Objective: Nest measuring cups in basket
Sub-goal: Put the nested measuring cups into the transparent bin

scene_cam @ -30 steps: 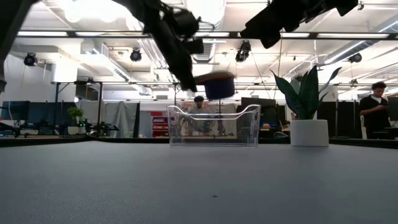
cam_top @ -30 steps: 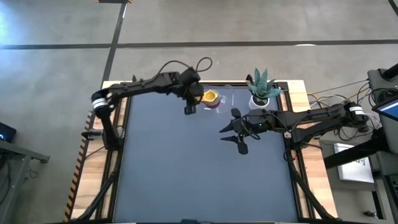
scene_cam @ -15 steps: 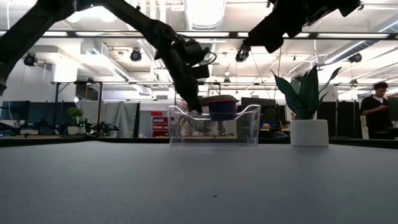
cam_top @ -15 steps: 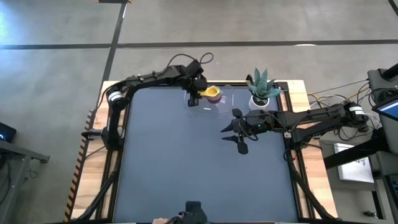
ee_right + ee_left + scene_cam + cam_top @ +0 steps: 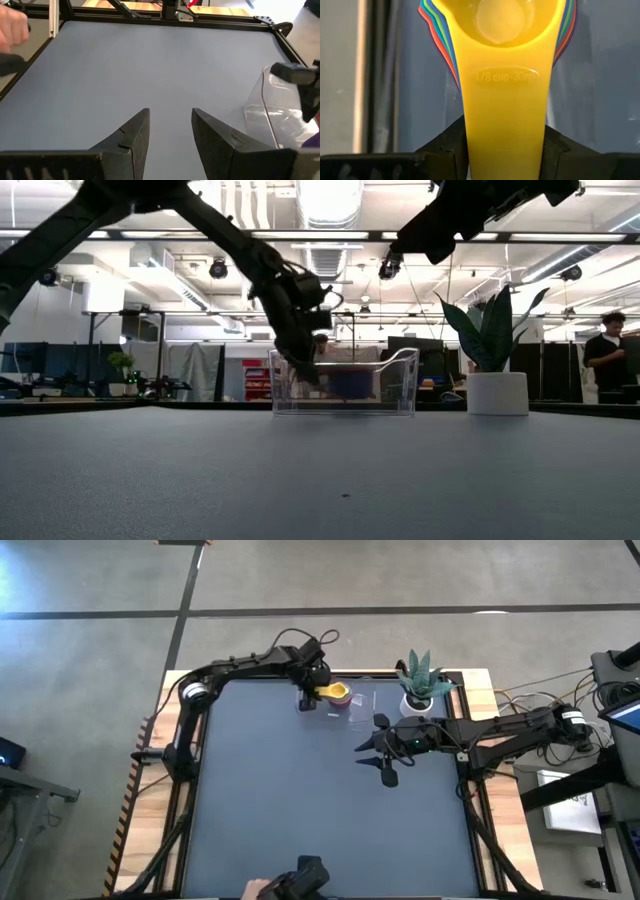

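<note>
The measuring cups (image 5: pixel 502 30) are nested in one stack, the yellow one on top, with blue, green, red and orange rims around it. My left gripper (image 5: pixel 310 692) is shut on the stack at the table's far middle. In the low view the stack (image 5: pixel 345 380) sits low between the walls of the clear basket (image 5: pixel 400 385). The basket also shows in the high view (image 5: pixel 362 705). My right gripper (image 5: pixel 372 750) is open and empty, hovering to the near right of the basket. My left gripper pinches the yellow handle (image 5: pixel 502 135) of the stack between its two fingers (image 5: pixel 440 152), toward the handle's free end. The fingers come from the table's left, slanting down, and lie along the handle. The stack sits level inside the basket; whether it rests on the floor I cannot tell.
A white pot with a green spiky plant (image 5: pixel 418 690) stands right of the basket at the far edge. A person's hand with a dark object (image 5: pixel 290 885) shows at the table's near edge. The wide dark table top (image 5: pixel 300 810) lies between.
My left gripper has gone down with the nested stack, from above the basket's rim to low between its walls, still shut on the handle. The stack has stayed level. A person's hand has come in at the table's near edge.
</note>
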